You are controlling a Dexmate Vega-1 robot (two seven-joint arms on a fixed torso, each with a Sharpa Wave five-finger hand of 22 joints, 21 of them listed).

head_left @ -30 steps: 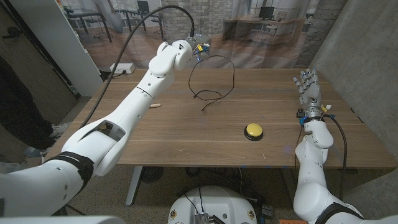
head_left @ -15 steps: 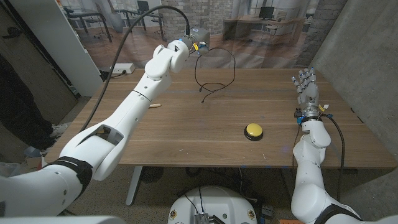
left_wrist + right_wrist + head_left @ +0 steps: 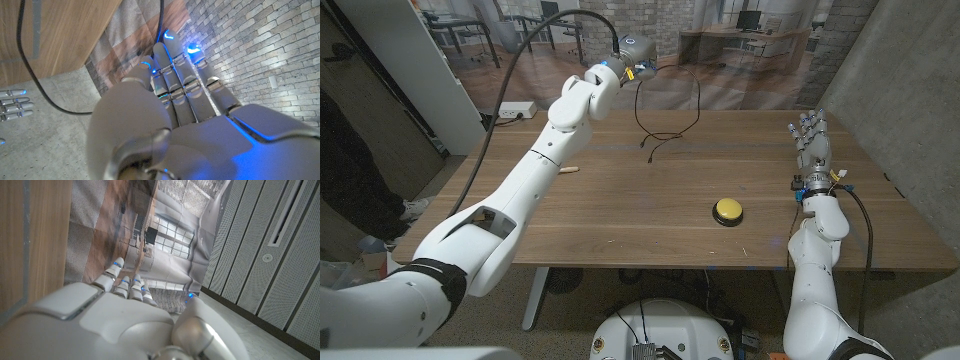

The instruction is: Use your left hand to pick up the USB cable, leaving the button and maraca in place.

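Observation:
My left hand (image 3: 626,58) is raised above the table's far edge and holds the black USB cable (image 3: 696,100). The cable hangs from it in a loop, and its loose end (image 3: 648,152) dangles at the tabletop; I cannot tell whether it touches. In the left wrist view the cable (image 3: 20,45) runs past the curled fingers (image 3: 175,75). The yellow button (image 3: 727,209) sits on the table to the right of the middle. A small tan wooden piece (image 3: 571,169), perhaps the maraca, lies at the left. My right hand (image 3: 811,140) stands at the right edge, fingers up and apart, holding nothing.
The wooden table (image 3: 620,220) has bare room between the button and the tan piece. A white power strip (image 3: 515,111) lies beyond the table's back left corner. A person in dark clothes (image 3: 350,170) stands at the left edge.
My left hand has risen, lifting the cable's loop off the table until only its end hangs low. The button and the tan piece have stayed put.

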